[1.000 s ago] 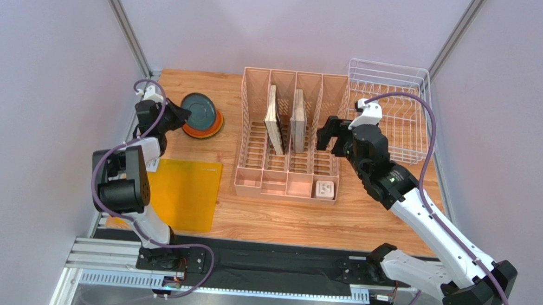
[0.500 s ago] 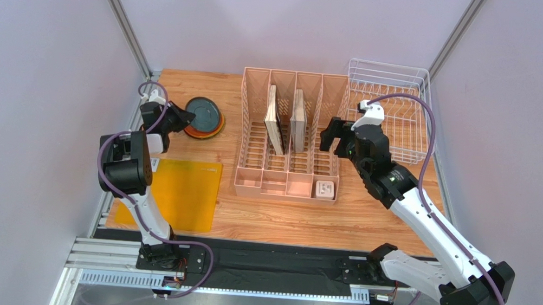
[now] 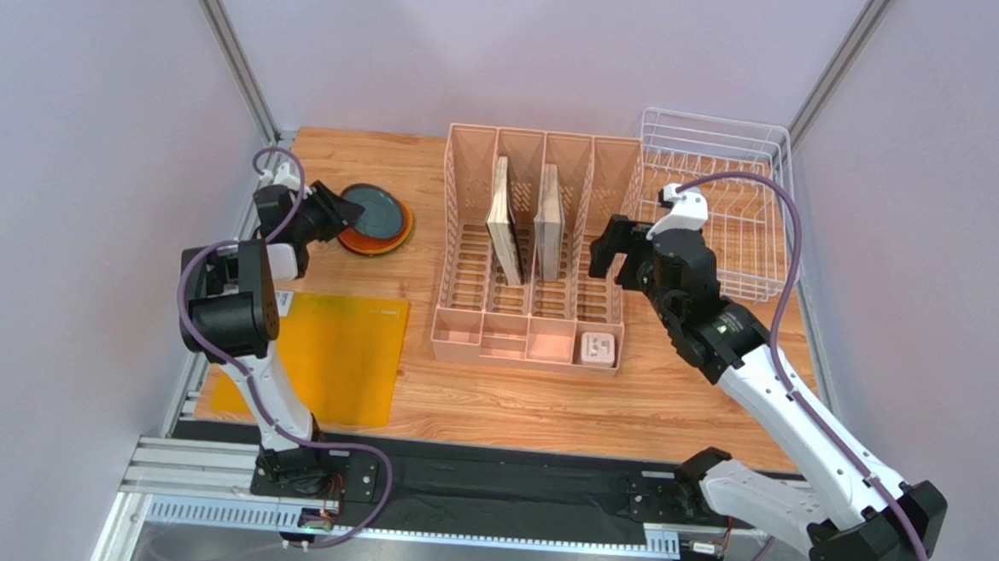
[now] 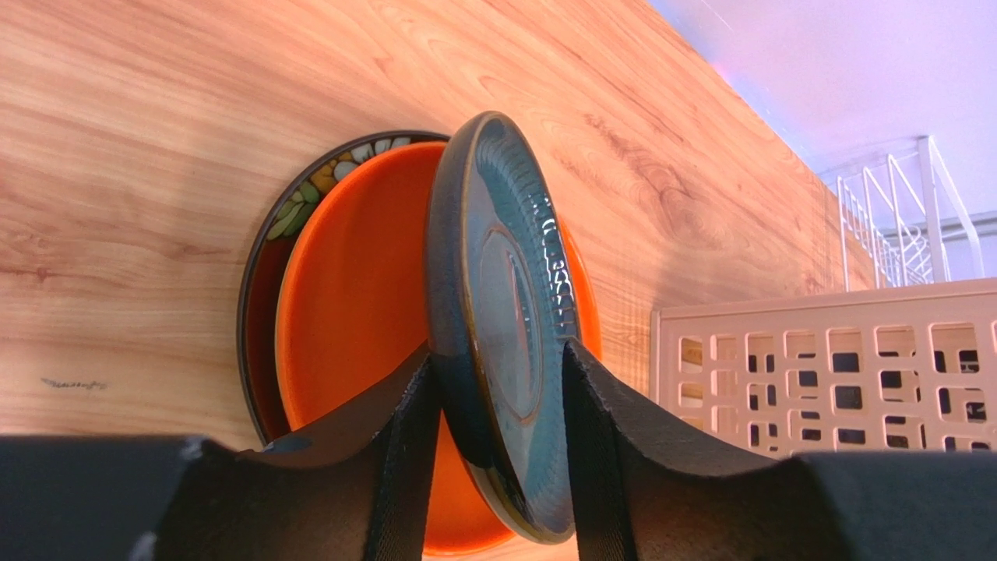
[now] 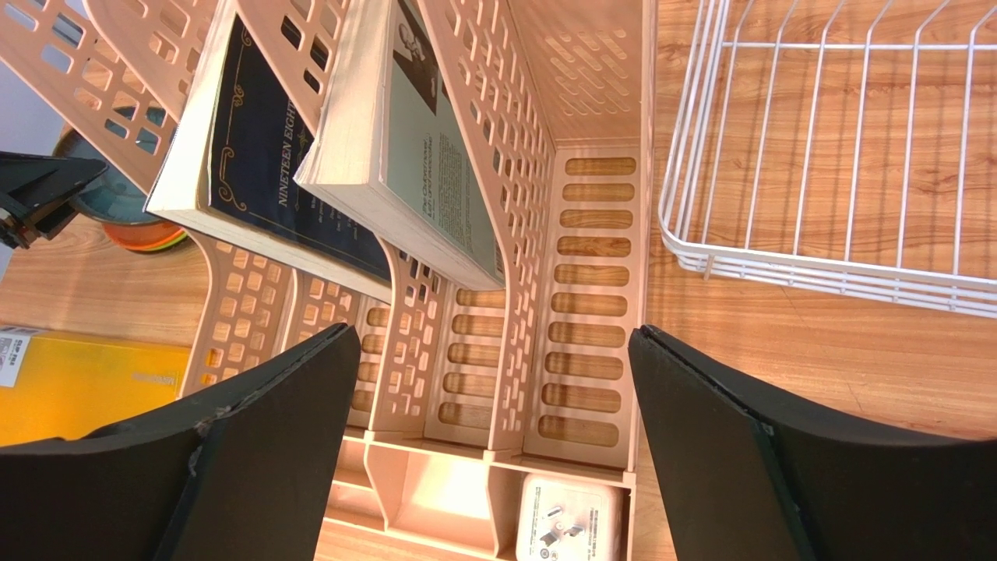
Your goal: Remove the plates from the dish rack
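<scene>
A dark grey-teal plate (image 4: 503,316) stands tilted on edge between the fingers of my left gripper (image 4: 501,357), whose jaws have parted around its rim. It leans over an orange plate (image 4: 351,304), which lies on a dark red floral plate (image 4: 260,304). From above, this stack (image 3: 376,213) sits at the table's back left with my left gripper (image 3: 329,208) at its left edge. The white wire dish rack (image 3: 716,116) at the back right shows no plates inside (image 5: 808,275). My right gripper (image 3: 609,248) hangs open above the pink organizer, holding nothing (image 5: 492,339).
A pink slotted organizer (image 3: 528,333) with two upright books (image 3: 508,223) fills the middle, with a white charger (image 3: 598,349) in its front corner. A yellow square mat (image 3: 334,349) lies at the front left. The booth walls stand close to both sides.
My left gripper's jaws have widened around the grey-teal plate, which has settled a little lower onto the orange plate. The right arm has barely moved.
</scene>
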